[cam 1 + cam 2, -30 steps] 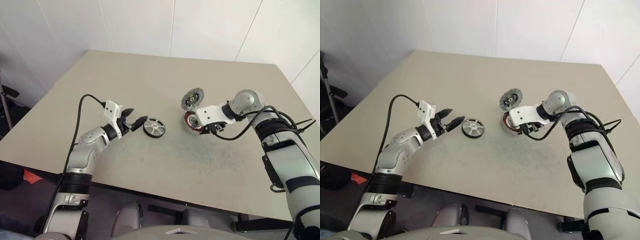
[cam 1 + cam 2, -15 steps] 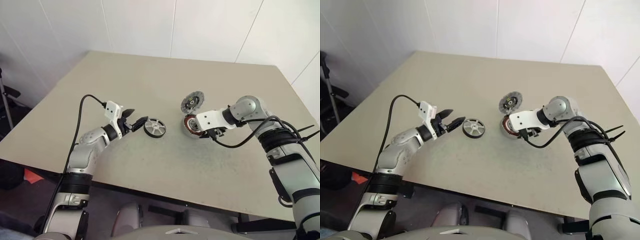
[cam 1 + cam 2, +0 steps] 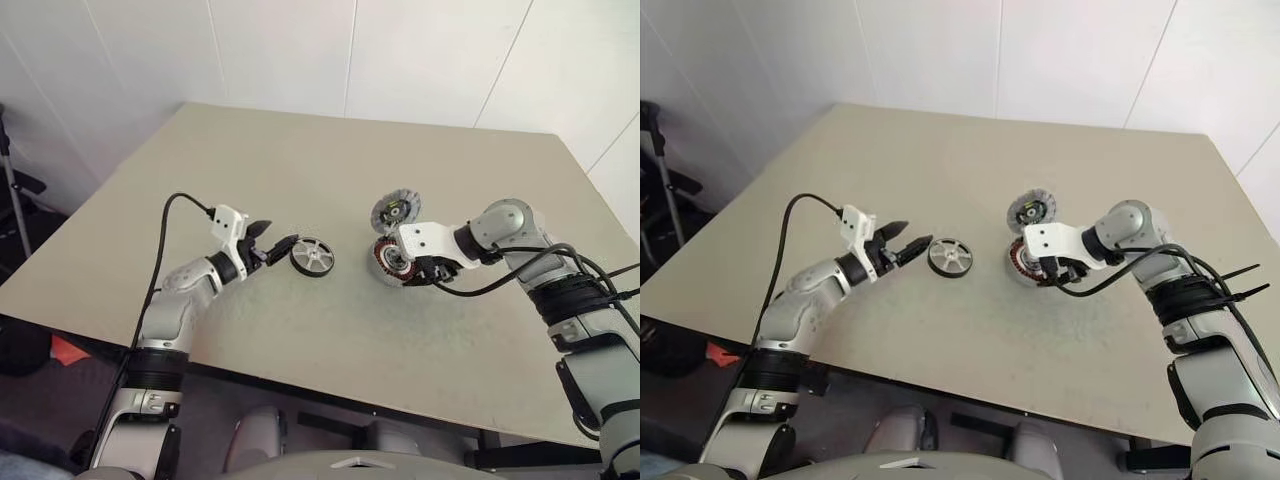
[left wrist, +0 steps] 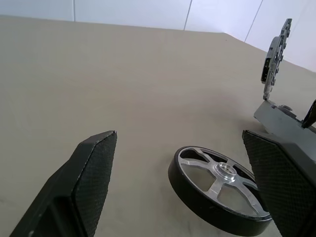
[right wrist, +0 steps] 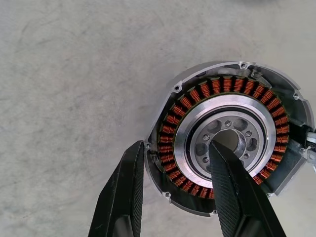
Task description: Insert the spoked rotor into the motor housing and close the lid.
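Beige table (image 3: pixel 300 160), mid-area: 1 rotor (image 3: pixel 312 257), flat, ahead of left gripper (image 3: pixel 274 247), fingers spread. Right gripper (image 5: pixel 177 192) straddles housing (image 5: pixel 197 81) wall, half-spread; lid (image 3: pixel 396 210) upright.

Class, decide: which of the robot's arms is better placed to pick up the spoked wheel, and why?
The left. Its open gripper already points at the wheel, the right finger close to it. The right gripper is busy at the motor cup, one finger over the wall, the other inside.
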You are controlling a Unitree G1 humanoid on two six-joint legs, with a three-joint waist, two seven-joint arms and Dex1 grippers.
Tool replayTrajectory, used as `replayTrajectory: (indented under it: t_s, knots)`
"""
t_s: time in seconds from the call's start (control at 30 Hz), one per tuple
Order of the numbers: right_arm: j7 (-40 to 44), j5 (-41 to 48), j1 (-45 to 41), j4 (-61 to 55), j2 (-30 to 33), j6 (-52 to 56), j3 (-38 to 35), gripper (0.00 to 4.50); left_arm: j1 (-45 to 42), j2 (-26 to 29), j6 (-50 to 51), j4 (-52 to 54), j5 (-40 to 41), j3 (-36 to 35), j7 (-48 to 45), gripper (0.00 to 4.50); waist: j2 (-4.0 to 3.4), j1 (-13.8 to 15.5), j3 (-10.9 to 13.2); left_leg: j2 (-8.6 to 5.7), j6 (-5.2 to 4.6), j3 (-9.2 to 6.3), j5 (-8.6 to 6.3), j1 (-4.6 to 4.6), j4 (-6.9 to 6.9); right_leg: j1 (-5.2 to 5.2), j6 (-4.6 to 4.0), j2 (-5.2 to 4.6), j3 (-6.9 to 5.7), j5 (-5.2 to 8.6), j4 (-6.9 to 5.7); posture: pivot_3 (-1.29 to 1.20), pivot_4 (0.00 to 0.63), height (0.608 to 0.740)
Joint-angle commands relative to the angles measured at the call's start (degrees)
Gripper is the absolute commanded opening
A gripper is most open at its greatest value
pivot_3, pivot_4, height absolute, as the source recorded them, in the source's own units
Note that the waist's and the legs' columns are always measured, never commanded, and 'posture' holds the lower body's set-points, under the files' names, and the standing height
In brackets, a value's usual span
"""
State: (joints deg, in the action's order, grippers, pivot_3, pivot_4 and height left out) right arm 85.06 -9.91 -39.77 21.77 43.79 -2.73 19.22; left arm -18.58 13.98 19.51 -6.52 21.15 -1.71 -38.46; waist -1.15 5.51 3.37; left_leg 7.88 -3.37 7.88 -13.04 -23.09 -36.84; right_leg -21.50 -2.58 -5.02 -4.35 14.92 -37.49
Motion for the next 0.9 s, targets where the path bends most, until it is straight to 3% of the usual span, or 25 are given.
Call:
replayTrajectory:
  t_s: [0.03,0.3,0.37,0.5,0.63,0.73,0.9]
  knots:
    - [1.23,1.25,-2.45,-3.36,3.12,-2.24,-1.68,1.84,0.93,-0.98,-1.58,1.79,-0.28,0.74,0.60,4.30,0.00,0.03,0.00,0.00,0.00,0.01,0.00,-0.01,0.00,-0.02,0.00,0.00,0.00,0.00,0.00,0.00,0.000,0.740]
    - [1.61,1.18,-2.46,-1.01,7.15,-2.81,-1.69,1.84,2.52,-2.29,-2.34,2.41,-0.36,1.40,1.65,4.30,0.00,-0.14,0.00,0.03,0.02,0.01,0.01,0.08,0.00,0.03,0.00,0.01,0.01,0.00,-0.01,0.00,0.000,0.740]
    - [3.15,3.61,-1.01,-4.13,7.22,3.41,-2.50,1.84,2.80,-2.33,-2.56,2.32,-0.41,1.52,1.69,4.30,0.00,-0.11,0.00,0.03,0.03,0.01,0.02,0.07,0.01,0.01,0.00,0.01,0.01,0.00,-0.02,0.00,0.000,0.740]
    - [2.24,10.04,-0.28,-14.54,5.04,28.89,-4.81,1.84,3.16,-2.54,-2.85,2.37,-0.46,1.81,1.95,4.30,-0.04,-0.20,0.02,0.05,0.03,0.01,0.02,0.06,0.01,-0.01,0.00,0.03,0.02,0.00,-0.04,0.00,0.000,0.740]
    - [-0.75,12.81,-2.07,-18.20,4.09,42.35,-4.85,1.84,3.45,-2.86,-2.96,2.32,-0.74,2.09,2.16,4.30,-0.05,0.07,0.01,0.07,0.10,0.00,0.07,0.08,0.01,-0.03,0.00,0.04,0.02,0.00,-0.08,0.00,0.000,0.740]
    - [-2.54,15.04,-2.87,-20.75,3.55,48.70,-4.62,1.84,3.49,-2.90,-3.02,2.15,-0.96,2.14,2.10,4.30,-0.05,0.20,0.01,0.07,0.13,0.01,0.08,0.09,0.01,-0.01,0.01,0.03,0.02,0.00,-0.08,0.00,0.000,0.740]
    - [-7.28,13.82,-2.68,-18.67,3.06,50.56,-1.96,1.84,3.07,-2.71,-2.86,2.32,-0.86,1.79,2.13,4.30,-0.05,0.19,0.01,0.07,0.19,0.01,0.10,0.09,0.03,-0.01,0.01,0.03,0.02,-0.01,-0.07,0.00,0.000,0.740]
